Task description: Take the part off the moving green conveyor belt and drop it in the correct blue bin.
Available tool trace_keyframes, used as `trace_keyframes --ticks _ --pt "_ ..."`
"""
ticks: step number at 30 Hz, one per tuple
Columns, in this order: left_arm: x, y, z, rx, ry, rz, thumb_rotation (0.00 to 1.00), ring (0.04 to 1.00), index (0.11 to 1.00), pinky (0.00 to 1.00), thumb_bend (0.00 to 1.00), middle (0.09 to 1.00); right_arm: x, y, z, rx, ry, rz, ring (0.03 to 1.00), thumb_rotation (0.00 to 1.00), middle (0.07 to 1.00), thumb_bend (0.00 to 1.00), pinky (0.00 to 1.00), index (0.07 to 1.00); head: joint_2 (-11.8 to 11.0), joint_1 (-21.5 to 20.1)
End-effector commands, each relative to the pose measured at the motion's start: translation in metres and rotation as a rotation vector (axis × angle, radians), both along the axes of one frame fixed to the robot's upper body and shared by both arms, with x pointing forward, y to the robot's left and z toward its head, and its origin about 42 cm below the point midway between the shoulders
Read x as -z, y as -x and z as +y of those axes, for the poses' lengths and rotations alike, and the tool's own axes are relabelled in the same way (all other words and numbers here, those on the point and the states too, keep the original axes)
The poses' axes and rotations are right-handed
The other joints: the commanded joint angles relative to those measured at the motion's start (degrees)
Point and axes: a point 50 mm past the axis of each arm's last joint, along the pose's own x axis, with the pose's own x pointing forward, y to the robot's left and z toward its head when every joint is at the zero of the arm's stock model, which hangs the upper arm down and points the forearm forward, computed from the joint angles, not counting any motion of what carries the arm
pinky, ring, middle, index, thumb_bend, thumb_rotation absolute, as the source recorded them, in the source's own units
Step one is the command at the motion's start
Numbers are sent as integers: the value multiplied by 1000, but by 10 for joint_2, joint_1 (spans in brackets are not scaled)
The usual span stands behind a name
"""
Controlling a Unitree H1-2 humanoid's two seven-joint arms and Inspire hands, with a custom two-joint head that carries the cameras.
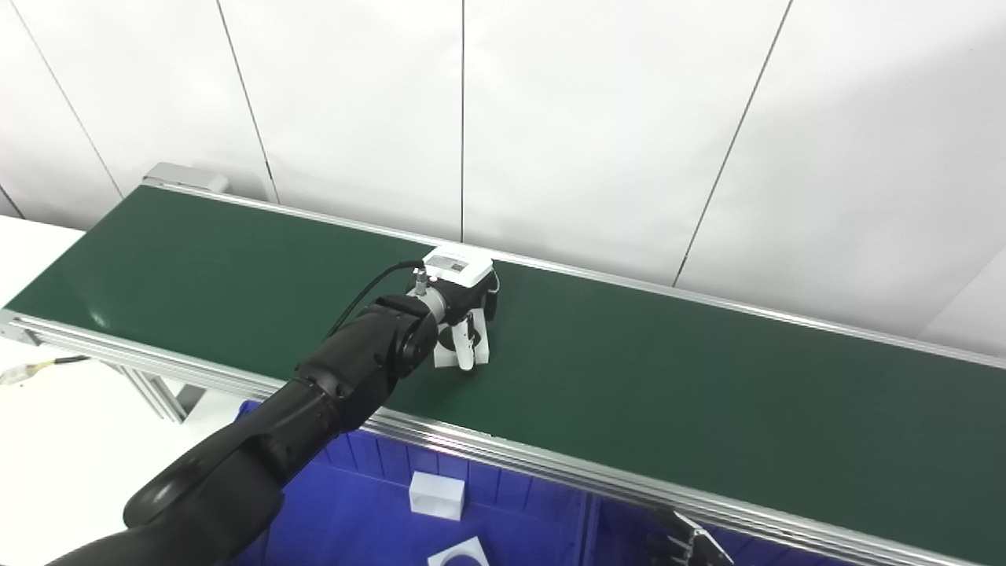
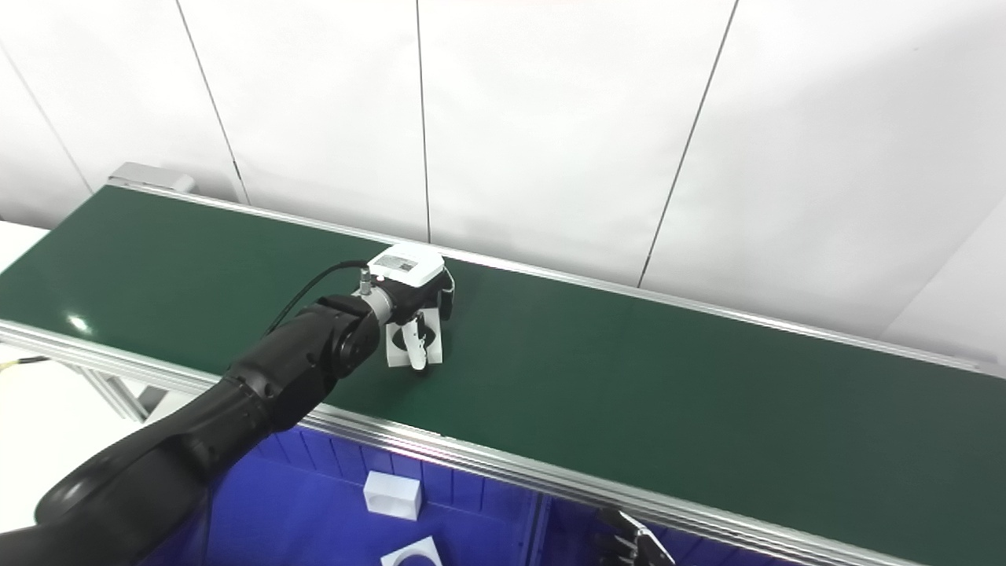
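While the left hand [image 1: 462, 314] reaches out over the green conveyor belt [image 1: 707, 393], its fingers [image 1: 465, 346] come down around a small white part [image 1: 456, 355] that sits on the belt toward its near edge, left of the middle. One pale finger crosses the part's front and dark ones sit behind it, so the hand looks closed around it, though whether it is truly pinching or only bracketing the part cannot be told (the wrist and its white module hide the contact). The chief risk is a loose grip: since the task says the belt moves, the part may slide out from between the fingers or be tipped over by them before the lift. A second risk lies below. The blue bin [image 1: 346, 519] under the near rail already holds a white block [image 1: 437, 495] and a white piece with a round cut-out [image 1: 460, 555], and a divider separates it from the next compartment on the right, so a release made too early or too far right may drop the part on the rail or in the wrong bin. The right hand [image 1: 688, 542] is barely visible at the bottom edge, low by the bins; its fingers seem spread, holding nothing.
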Motion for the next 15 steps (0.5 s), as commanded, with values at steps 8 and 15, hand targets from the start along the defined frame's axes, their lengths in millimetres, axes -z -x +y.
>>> trace_keyframes --ticks 8,15 --pt "-34 -12 -3 29 18 -91 0 402 521 345 500 498 -13 -9 5 -8 -4 -81 762 265 860 978 674 774 1 0" --pt "-53 -7 -8 50 21 -105 0 372 538 277 497 477 -14 -9 5 -12 -1 -87 764 274 862 976 677 778 4 3"
